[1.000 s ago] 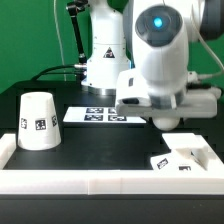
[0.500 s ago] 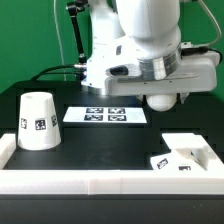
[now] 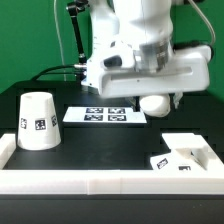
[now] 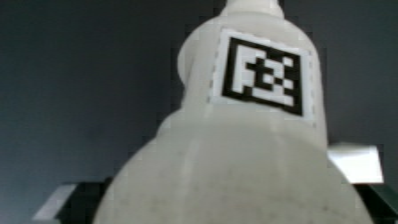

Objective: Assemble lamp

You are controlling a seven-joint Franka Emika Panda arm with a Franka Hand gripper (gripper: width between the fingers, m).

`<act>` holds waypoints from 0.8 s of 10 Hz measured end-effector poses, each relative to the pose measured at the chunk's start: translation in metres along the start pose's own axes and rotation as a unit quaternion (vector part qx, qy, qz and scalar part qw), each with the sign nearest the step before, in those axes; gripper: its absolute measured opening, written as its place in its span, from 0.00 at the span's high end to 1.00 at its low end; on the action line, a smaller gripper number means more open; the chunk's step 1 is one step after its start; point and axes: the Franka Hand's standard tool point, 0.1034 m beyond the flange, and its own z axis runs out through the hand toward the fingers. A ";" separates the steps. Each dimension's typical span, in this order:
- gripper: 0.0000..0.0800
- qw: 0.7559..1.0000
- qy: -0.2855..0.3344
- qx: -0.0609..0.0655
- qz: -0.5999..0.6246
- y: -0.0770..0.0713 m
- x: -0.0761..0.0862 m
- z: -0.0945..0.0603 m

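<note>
— Where is the white ball-shaped plastic bulb [image 3: 152, 104]?
— Clear of the black desk [image 3: 100, 146], clamped in the tool [image 3: 156, 95], near the marker board [image 3: 105, 115] at its end on the exterior view's right. The wrist view is filled by its tagged body.
— And the other parts?
— The white tapered cup-like plastic shade [image 3: 37, 121] stands mouth-down on the exterior view's left. The low white square base [image 3: 186, 155] lies on the right, well apart from it.

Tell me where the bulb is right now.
In the exterior view the bulb hangs in the gripper, right of centre. It is by the right end of the marker board, behind and above the base.
</note>
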 end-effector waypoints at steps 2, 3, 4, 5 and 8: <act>0.28 0.998 0.068 -0.006 -0.004 0.003 0.008 -0.005; 0.28 0.994 0.109 -0.011 -0.006 0.004 0.010 -0.004; 0.28 0.990 0.142 -0.015 -0.008 0.006 0.011 -0.003; 0.28 0.985 0.171 -0.018 -0.009 0.007 0.013 -0.003; 0.28 0.969 0.232 -0.041 -0.070 0.016 0.024 -0.020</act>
